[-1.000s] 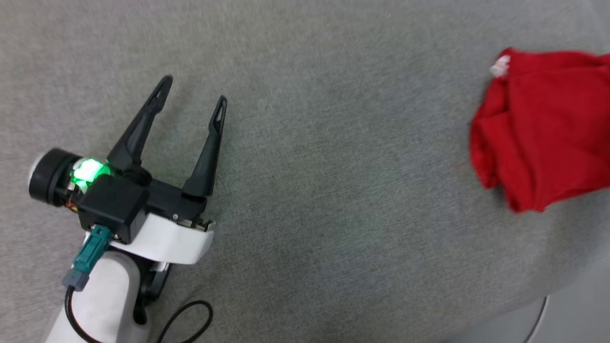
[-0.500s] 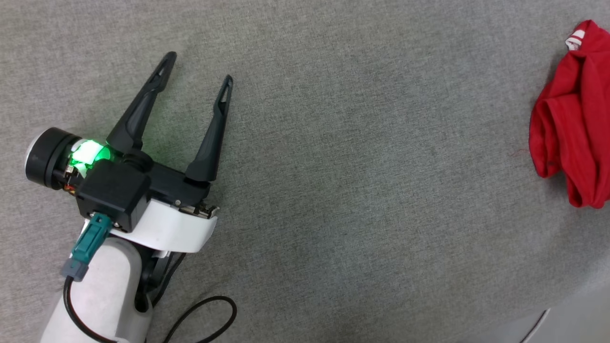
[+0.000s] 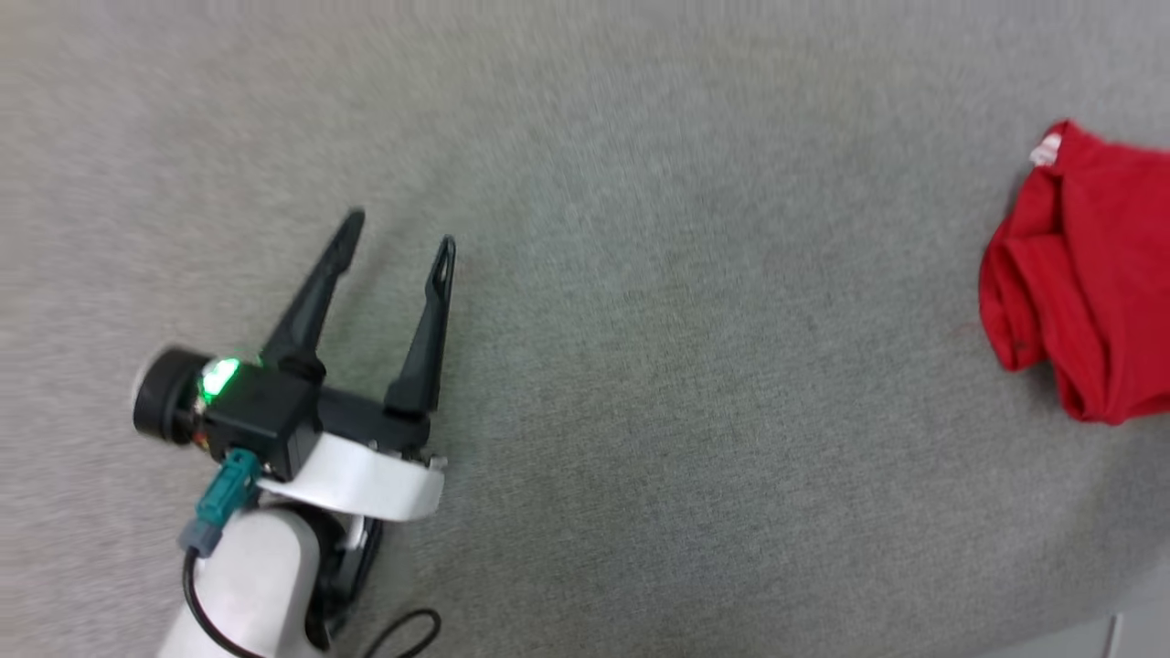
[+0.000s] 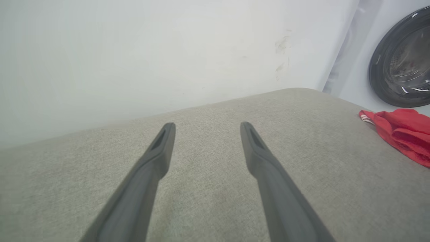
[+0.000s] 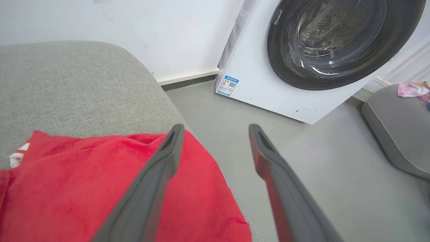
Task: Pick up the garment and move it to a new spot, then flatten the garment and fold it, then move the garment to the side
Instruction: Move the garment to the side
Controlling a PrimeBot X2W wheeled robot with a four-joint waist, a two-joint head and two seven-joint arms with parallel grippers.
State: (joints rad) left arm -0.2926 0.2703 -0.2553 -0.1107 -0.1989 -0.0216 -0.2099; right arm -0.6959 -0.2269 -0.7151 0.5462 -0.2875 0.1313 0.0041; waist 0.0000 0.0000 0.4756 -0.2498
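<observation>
The bunched garment [image 3: 1092, 292] runs off the right edge of the blurred head view.

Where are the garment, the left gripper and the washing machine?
garment [image 3: 1088, 302], head view, on the red body fabric.
left gripper [image 3: 400, 230], head view, midway between its open fingertips.
washing machine [image 5: 255, 89], right wrist view, on the white front panel beside the door.
</observation>
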